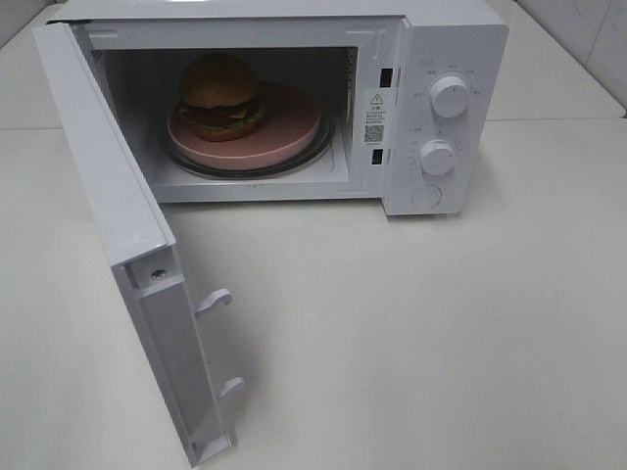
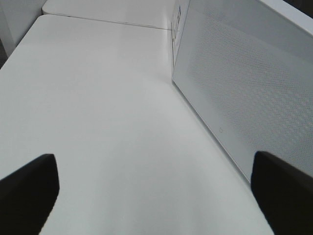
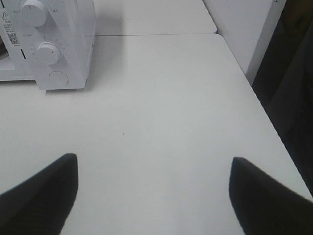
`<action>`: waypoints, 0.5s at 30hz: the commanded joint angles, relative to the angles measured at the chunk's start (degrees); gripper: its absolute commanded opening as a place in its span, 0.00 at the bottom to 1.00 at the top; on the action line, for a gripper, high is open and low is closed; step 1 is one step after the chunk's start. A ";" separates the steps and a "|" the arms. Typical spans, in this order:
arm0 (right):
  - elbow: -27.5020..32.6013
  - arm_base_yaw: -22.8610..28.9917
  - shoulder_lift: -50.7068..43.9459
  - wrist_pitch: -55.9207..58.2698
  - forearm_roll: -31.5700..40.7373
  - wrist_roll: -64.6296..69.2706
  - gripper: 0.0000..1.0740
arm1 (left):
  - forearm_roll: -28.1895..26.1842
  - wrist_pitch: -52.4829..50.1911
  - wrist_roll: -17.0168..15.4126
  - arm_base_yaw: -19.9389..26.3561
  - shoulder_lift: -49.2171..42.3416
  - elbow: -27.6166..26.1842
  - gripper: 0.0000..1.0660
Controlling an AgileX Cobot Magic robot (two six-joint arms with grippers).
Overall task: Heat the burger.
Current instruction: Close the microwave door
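The burger [image 1: 220, 96], golden bun over dark patty and green lettuce, rests on a pink plate [image 1: 284, 132] inside the white microwave [image 1: 441, 39]. The microwave door [image 1: 118, 225] hangs wide open toward the front left. Neither gripper shows in the exterior high view. My left gripper [image 2: 154, 196] is open over bare table, beside the outer face of the door [image 2: 244, 83]. My right gripper [image 3: 154, 196] is open and holds nothing, over the table to the right of the microwave's knob panel [image 3: 46, 49].
Two white knobs [image 1: 451, 96] [image 1: 437, 157] and a round button [image 1: 427, 196] sit on the microwave's right panel. The white table [image 1: 411, 333] spreads in front. Its right edge [image 3: 264, 107] drops off beside a white wall.
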 commanded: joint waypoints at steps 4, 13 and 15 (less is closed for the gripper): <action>0.17 -0.34 -2.01 -0.40 0.11 0.52 0.71 | 0.11 0.00 0.00 0.11 -0.11 0.06 0.96; 0.17 -0.34 -2.01 -0.40 0.11 0.52 0.71 | 0.11 0.00 0.00 0.11 -0.11 0.06 0.96; 0.17 -0.34 -2.01 -0.40 0.11 0.52 0.71 | 0.11 0.00 0.00 0.11 -0.11 0.06 0.96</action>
